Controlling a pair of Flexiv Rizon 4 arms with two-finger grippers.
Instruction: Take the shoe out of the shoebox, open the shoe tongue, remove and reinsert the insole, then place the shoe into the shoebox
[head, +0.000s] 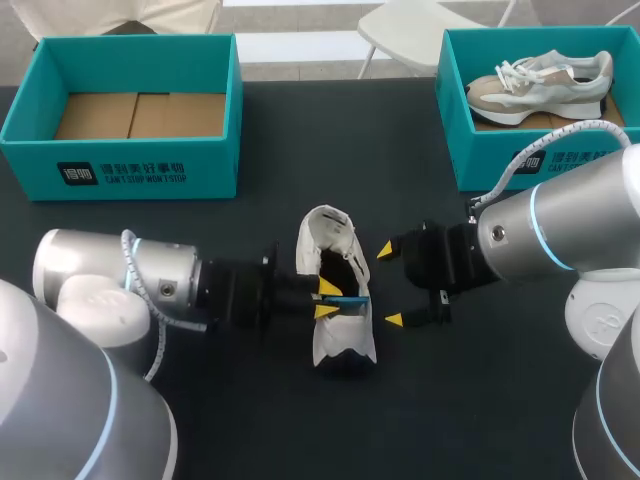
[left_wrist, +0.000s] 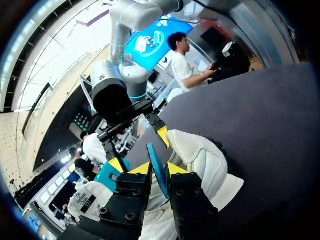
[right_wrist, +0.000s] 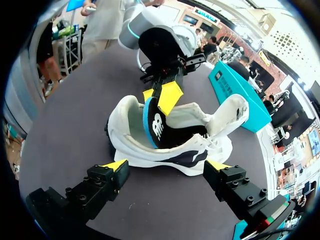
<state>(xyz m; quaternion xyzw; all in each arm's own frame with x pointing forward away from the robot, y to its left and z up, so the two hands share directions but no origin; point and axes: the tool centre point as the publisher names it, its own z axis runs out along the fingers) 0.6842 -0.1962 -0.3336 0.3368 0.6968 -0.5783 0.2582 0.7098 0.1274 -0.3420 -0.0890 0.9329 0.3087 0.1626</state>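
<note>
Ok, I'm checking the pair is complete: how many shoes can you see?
2. A white shoe lies on the table, its insole pinched in the left gripper; a second shoe sits in the shoebox at far right. None seems hidden.

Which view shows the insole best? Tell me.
Right wrist view: the insole stands in the shoe, dark face and blue rim showing, pinched by the left gripper. Left wrist view shows only its blue edge; head view, a blue sliver.

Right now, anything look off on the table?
Only the blue insole: it stands on edge, half out of the white shoe, pinched between the left fingers. That fits the task; nothing looks spilled or damaged.
</note>
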